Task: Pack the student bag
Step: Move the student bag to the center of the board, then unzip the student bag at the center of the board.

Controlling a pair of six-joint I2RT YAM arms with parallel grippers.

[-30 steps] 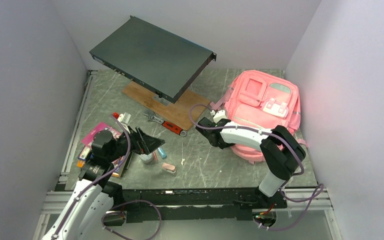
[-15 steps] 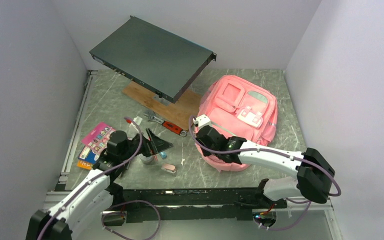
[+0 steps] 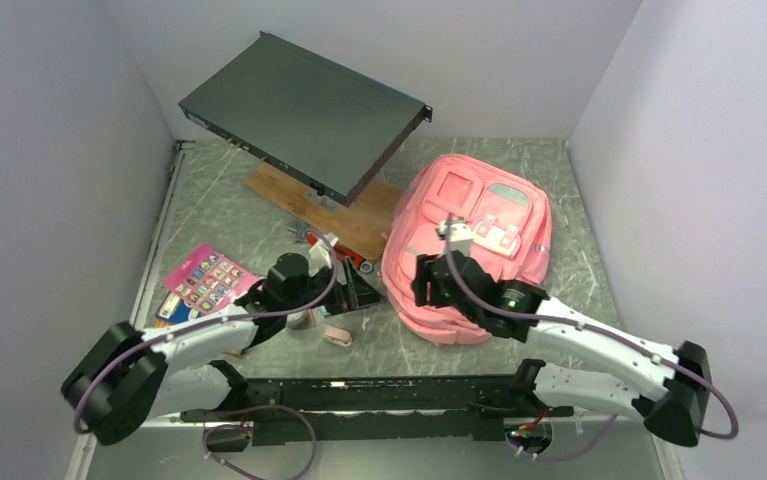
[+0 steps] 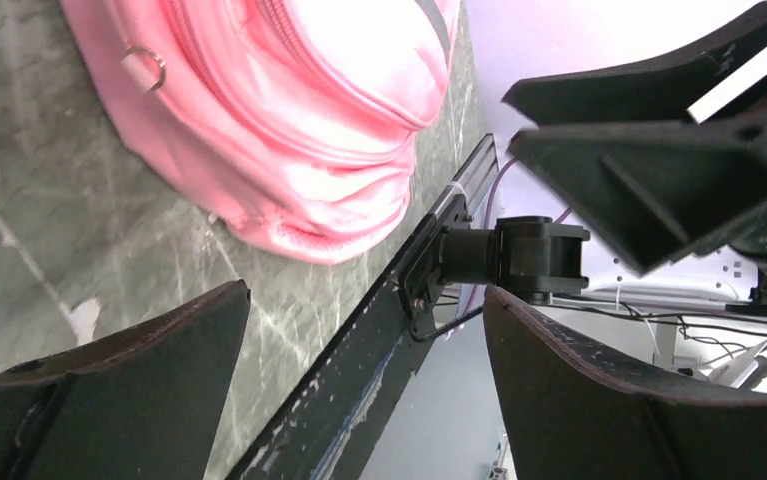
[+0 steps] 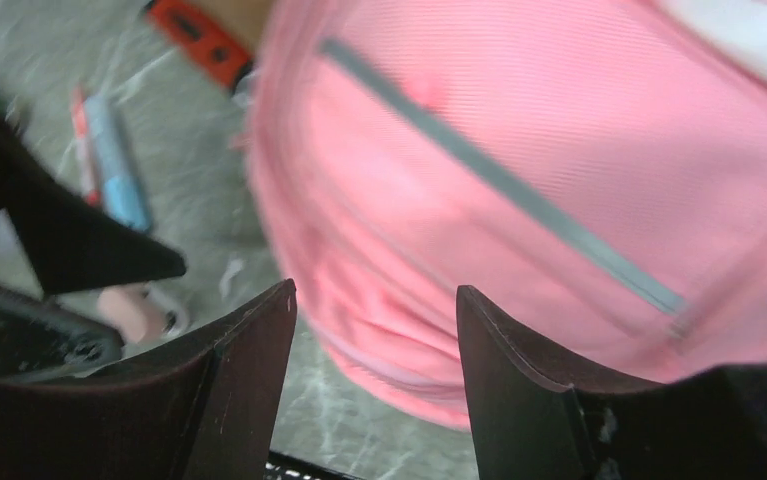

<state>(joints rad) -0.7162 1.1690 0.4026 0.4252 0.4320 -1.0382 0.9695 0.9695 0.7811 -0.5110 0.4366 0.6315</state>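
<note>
Bag status: student bag (image 3: pixel 469 250) lies flat on the right half of the tabletop (image 3: pixel 209 205).
Left jaws spread and empty, just beside the bag's left side; right jaws spread and empty, over its pink front.

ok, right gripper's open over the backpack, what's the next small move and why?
Probably lower the right gripper onto the backpack and close near the grey zip under it. Its jaws stand open and empty above the pink front, the pockets in view look shut, and nothing goes in until one opens.
</note>
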